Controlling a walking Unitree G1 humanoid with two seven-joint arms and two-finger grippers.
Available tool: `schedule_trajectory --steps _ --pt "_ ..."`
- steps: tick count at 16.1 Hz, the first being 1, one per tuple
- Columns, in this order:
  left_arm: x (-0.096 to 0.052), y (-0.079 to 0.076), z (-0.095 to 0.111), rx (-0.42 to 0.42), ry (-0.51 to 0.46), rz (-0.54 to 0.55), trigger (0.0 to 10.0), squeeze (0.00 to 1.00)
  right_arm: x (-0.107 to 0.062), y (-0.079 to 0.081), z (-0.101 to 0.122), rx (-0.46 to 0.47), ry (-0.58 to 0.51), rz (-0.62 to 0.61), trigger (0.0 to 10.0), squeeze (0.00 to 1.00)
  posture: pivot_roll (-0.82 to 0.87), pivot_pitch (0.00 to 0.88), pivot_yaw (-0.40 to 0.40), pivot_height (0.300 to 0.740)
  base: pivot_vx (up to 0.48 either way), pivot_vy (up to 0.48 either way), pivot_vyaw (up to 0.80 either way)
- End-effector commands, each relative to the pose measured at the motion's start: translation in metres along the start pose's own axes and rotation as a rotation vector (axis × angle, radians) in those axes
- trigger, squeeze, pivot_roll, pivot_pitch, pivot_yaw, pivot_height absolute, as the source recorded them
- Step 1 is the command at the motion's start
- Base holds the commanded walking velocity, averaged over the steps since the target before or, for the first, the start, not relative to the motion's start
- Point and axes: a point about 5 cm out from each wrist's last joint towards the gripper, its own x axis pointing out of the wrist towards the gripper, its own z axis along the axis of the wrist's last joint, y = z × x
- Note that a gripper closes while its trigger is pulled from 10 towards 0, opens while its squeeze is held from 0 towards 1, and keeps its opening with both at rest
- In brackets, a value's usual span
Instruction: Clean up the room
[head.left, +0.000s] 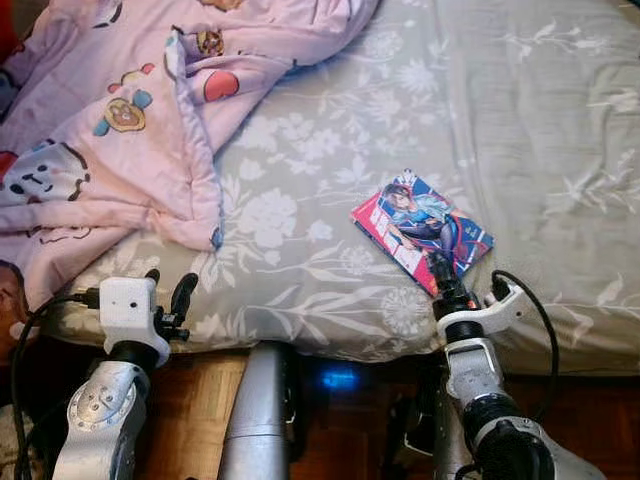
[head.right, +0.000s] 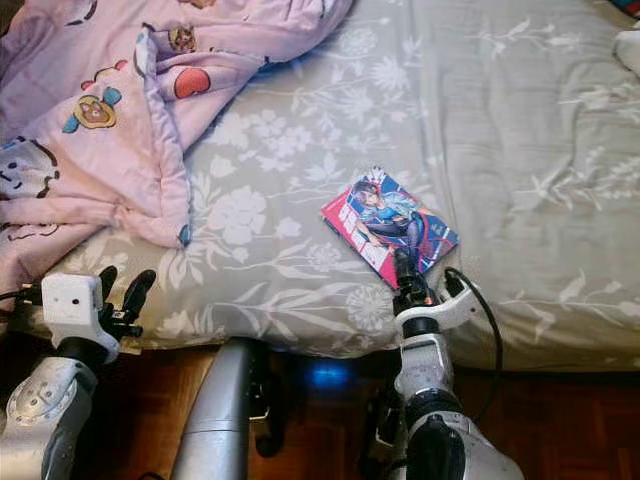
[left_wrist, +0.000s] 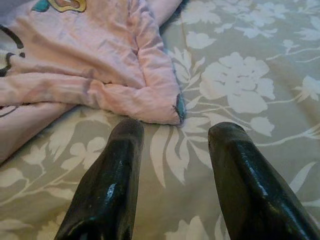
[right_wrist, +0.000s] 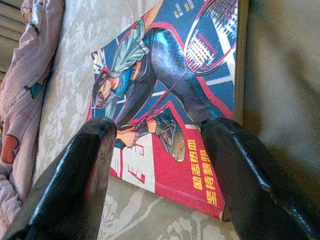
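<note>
Two spread fingers of the right gripper (right_wrist: 160, 150) straddle a comic book (head.left: 421, 230) lying diagonally near the bed's (head.left: 520, 110) front edge; the left gripper (left_wrist: 172, 150) gapes empty.

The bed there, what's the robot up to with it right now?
The robot stands at the edge of the bed, covered in a grey floral sheet. Its right gripper is open, fingers reaching over the near corner of a colourful book lying flat on the sheet, not yet gripping it. The left gripper, also open, hovers at the bed's edge just short of a crumpled pink cartoon-print blanket, not touching it.
</note>
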Motion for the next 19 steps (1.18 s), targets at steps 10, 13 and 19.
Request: schedule_trajectory --steps 10,13,19 --pt "-0.010 0.003 -0.006 0.022 0.047 -0.005 10.0 0.00 -0.010 -0.014 0.002 0.066 -0.058 -0.054 10.0 0.00 0.38 0.474 0.073 0.606 0.000 0.000 0.00" --pt "-0.010 0.002 -0.007 0.022 0.050 -0.007 10.0 0.00 -0.011 -0.017 0.006 0.054 -0.072 -0.061 10.0 0.00 0.37 0.475 0.072 0.606 0.000 0.000 0.00" --pt "-0.009 0.003 -0.006 0.025 0.046 -0.002 10.0 0.00 -0.010 -0.014 0.009 0.085 -0.110 -0.040 10.0 0.00 0.37 0.474 0.072 0.606 0.000 0.000 0.00"
